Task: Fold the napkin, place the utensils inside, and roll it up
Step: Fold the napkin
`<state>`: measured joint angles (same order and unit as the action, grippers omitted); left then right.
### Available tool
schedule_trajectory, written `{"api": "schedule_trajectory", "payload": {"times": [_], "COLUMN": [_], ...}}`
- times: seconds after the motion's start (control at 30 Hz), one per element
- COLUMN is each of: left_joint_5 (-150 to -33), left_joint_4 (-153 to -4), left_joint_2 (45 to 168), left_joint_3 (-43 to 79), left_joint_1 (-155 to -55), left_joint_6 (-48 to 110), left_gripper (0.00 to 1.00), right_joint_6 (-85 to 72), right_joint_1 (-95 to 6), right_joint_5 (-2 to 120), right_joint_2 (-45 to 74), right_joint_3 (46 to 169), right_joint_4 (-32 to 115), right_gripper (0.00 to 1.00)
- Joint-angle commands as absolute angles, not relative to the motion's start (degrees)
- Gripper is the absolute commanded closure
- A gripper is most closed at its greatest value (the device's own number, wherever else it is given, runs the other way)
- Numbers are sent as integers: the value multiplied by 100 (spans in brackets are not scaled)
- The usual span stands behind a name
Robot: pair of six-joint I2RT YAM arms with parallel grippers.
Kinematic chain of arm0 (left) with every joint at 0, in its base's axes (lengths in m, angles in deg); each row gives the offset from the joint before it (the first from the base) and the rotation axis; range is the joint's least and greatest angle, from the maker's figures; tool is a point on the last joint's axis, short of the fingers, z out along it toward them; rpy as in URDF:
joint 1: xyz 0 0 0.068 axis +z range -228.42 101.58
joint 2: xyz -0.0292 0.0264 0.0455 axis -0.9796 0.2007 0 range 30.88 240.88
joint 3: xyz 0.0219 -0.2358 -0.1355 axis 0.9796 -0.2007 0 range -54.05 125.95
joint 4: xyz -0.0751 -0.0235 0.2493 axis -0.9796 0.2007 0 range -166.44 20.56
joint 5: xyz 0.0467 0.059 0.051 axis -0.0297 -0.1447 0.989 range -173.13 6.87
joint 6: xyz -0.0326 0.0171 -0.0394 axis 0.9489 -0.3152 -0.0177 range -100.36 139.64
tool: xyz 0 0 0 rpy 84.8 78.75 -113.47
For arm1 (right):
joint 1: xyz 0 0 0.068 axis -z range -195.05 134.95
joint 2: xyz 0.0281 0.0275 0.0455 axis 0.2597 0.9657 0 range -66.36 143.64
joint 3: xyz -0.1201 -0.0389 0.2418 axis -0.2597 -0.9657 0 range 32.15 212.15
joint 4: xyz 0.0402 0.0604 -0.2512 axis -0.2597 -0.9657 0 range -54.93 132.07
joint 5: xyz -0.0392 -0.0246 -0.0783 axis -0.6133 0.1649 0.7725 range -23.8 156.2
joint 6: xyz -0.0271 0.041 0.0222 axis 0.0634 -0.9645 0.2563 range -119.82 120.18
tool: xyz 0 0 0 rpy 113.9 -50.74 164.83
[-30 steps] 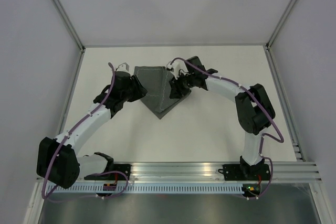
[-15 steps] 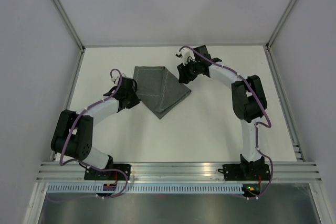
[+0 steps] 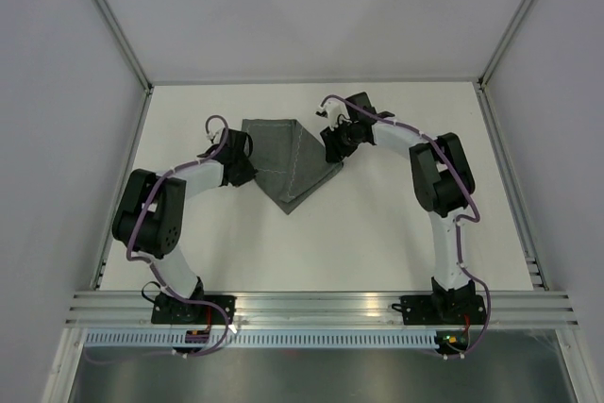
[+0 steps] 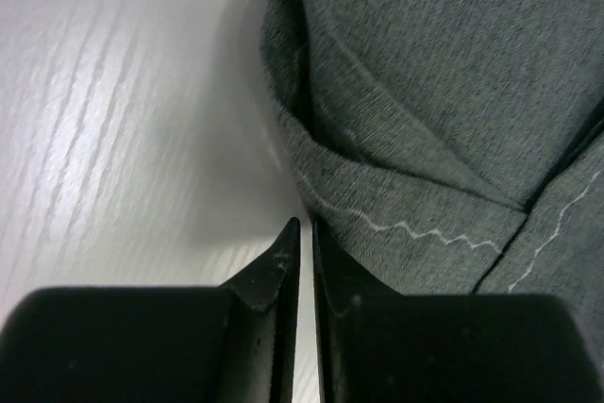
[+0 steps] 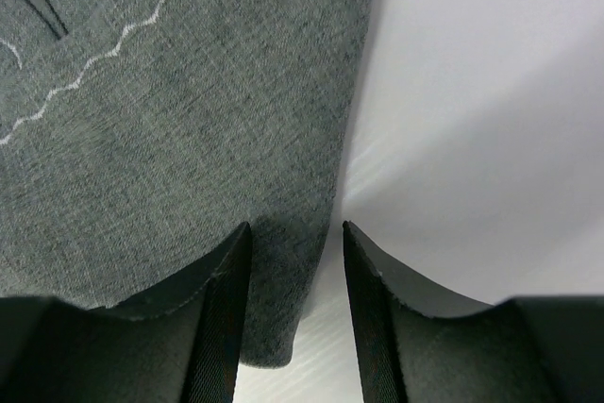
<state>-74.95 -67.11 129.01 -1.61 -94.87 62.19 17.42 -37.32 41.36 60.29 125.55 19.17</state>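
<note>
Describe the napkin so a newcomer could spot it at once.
On the white table, look between the left gripper and the right gripper. The napkin is the dark grey cloth there, folded to a point; its pale zigzag stitching sets it apart from the black grippers.

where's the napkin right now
In the top view the napkin lies folded on the far middle of the table, with the left tool at its left edge and the right tool at its right edge.
</note>
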Motion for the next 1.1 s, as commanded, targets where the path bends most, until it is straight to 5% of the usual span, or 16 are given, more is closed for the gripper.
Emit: {"api": "schedule_trajectory", "payload": {"times": [0.0, 0.83, 1.07], "left_joint_5": [-7654, -8981, -8972], "left_joint_4": [-6765, -5956, -5973], "left_joint_2": [13221, 15041, 14883], "left_joint_3": [254, 2697, 2734], "left_joint_1": [-9459, -9565, -9477], "left_joint_6": [6104, 4970, 4786], "left_gripper": [87, 79, 65], "right_joint_6": [1724, 748, 669], "right_joint_1": [-3720, -3729, -3703], "right_joint_5": [4325, 3693, 3974], "right_joint_2": [5617, 4685, 4343], "right_joint_3": [12164, 10949, 10817], "right_joint_4": [1860, 1157, 1184], "right_gripper": [50, 53, 52]}}
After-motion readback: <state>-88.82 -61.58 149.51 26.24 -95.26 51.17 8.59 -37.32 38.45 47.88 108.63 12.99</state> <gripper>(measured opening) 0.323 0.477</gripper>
